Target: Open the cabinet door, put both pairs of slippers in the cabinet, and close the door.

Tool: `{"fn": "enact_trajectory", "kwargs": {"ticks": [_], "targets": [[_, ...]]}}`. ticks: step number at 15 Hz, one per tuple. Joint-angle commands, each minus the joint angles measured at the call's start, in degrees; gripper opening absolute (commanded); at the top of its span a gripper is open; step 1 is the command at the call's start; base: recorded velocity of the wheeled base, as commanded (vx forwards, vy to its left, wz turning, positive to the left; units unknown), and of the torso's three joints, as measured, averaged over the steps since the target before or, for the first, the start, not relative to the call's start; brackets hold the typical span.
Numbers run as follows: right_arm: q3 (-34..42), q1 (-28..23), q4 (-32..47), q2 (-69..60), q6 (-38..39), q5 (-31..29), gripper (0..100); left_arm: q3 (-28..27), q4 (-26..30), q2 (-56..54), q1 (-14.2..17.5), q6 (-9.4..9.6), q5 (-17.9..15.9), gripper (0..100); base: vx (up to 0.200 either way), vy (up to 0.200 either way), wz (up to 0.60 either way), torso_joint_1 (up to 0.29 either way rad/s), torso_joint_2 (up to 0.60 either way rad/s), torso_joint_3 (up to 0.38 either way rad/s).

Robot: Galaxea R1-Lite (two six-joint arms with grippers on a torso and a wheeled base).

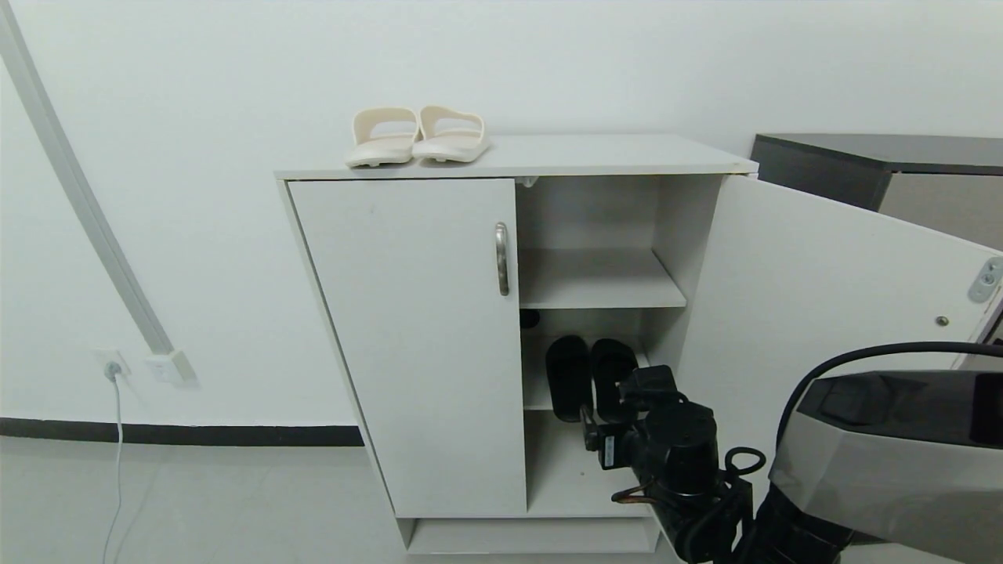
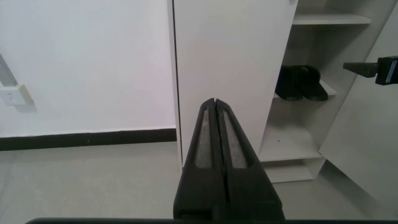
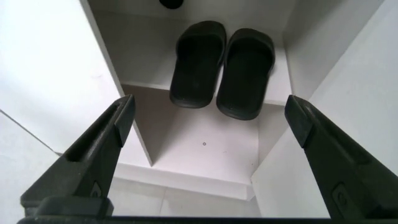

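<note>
White wall, grey floor. The cabinet (image 1: 407, 352) has its right door (image 1: 799, 298) open, and the black slippers (image 1: 589, 376) sit on the middle shelf. Right gripper (image 3: 209, 109) just before them, jaws apart and empty. Left gripper (image 2: 215, 102) pressed together. We judge the next step is the black slippers, which calls for a low reach.

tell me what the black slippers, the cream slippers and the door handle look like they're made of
Black slippers: probably moulded foam or rubber, matte; one-piece shape, dull surface.
Cream slippers: likely the same moulded foam, matte; thick smooth straps, no seams visible.
Door handle: looks like brushed metal, satin; grey with a soft highlight.
</note>
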Motion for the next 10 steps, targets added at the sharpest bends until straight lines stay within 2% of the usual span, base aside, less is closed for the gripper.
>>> {"fn": "enact_trajectory", "kwargs": {"ticks": [1, 10], "targets": [[0.0, 0.1, 0.0, 0.3, 0.0, 0.0, 100, 0.0, 0.0, 0.1, 0.0, 0.02, 0.0, 0, 0.0, 0.2, 0.0, 0.002, 0.0, 0.002], [2.0, 0.2, -2.5, 0.3, -0.7, 0.1, 100, 0.0, 0.0, 0.1, 0.0, -0.07, 0.1, 0, 0.0, 0.2, 0.0, 0.006, 0.0, 0.004]]}}
